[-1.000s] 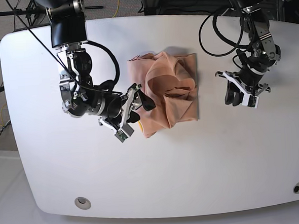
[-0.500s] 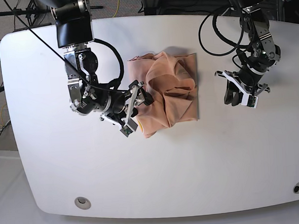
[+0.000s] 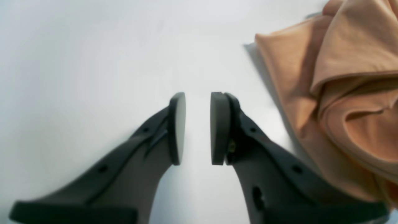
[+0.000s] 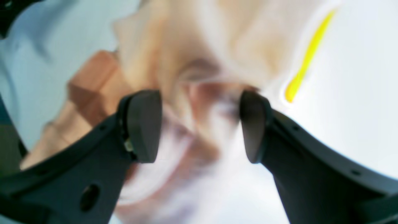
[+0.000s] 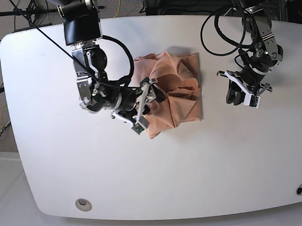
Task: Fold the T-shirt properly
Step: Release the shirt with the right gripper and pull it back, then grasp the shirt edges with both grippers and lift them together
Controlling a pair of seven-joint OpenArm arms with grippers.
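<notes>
Right gripper (image 5: 151, 98) sits over the left part of the T-shirt (image 5: 178, 91) in the base view, its jaws spread wide with nothing pinched between them. In the right wrist view the two dark fingers (image 4: 144, 124) stand well apart, and blurred peach cloth (image 4: 192, 56) fills the space beyond and between them; whether the pads touch the fabric cannot be told through the blur. A thin yellow streak (image 4: 306, 59) shows at the cloth's edge in that view, just beside the right-hand finger.

The T-shirt lies near the middle of the white table (image 5: 160, 179), toward its far side. It is gathered into a rough rectangle with loose, raised folds and deep creases in its centre rather than a flat fold. Its right edge runs fairly straight, while the left edge is partly hidden under the right arm's wrist.

Left gripper (image 5: 241, 93) hangs over bare table on the right of the base view, apart from the shirt's right edge. In the left wrist view its two pads (image 3: 177, 127) face each other across a narrow gap with only the white tabletop showing between them, so it holds nothing. The shirt's peach folds (image 3: 342, 87) fill the right side of that view, near the gripper but not touching it.

Dark cables (image 5: 220, 27) loop from the left arm at the table's far edge, and two small round fittings (image 5: 83, 203) sit near the table's front edge.
</notes>
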